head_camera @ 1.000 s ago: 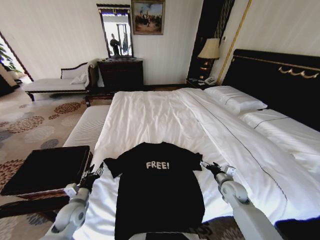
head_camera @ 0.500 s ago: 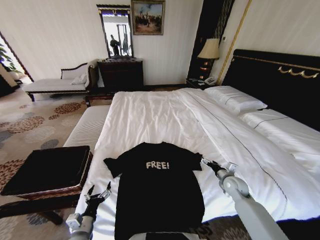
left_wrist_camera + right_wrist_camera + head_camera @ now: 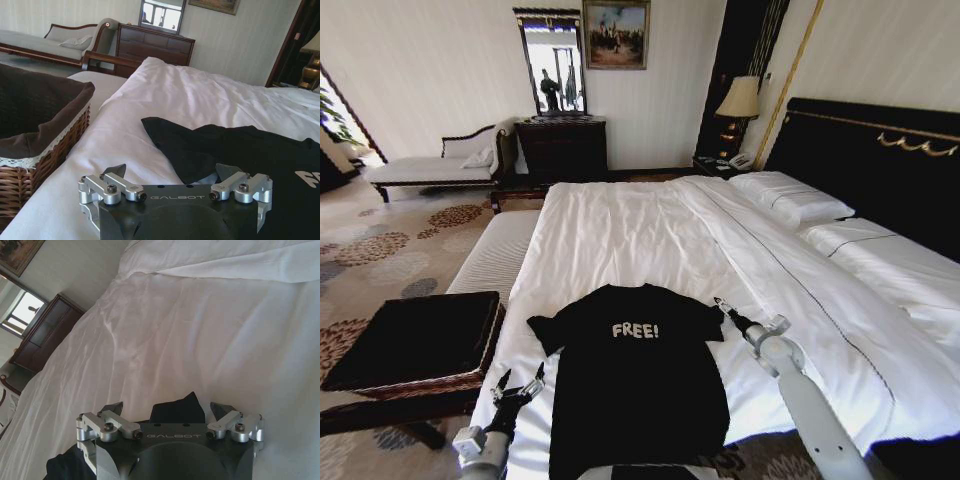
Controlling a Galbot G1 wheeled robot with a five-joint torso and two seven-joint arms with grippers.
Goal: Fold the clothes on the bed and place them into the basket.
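Head view: one bed (image 3: 650, 225), one basket (image 3: 415, 340), one T-shirt (image 3: 635, 385), two grippers.

Bed with white duvet, two pillows at the headboard. Wicker basket, black lining, just beside the bed's left edge. Black "FREE!" shirt lies flat, chest up, at the foot end. Left gripper (image 3: 517, 385) fingers spread, near the shirt's left side. Right gripper (image 3: 730, 313) fingers spread, straddling the right sleeve tip.

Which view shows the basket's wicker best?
Left wrist view: the basket sits close, brown weave, lace trim and dark lining plain. Head view shows it from above, mostly lining, beside the bed.
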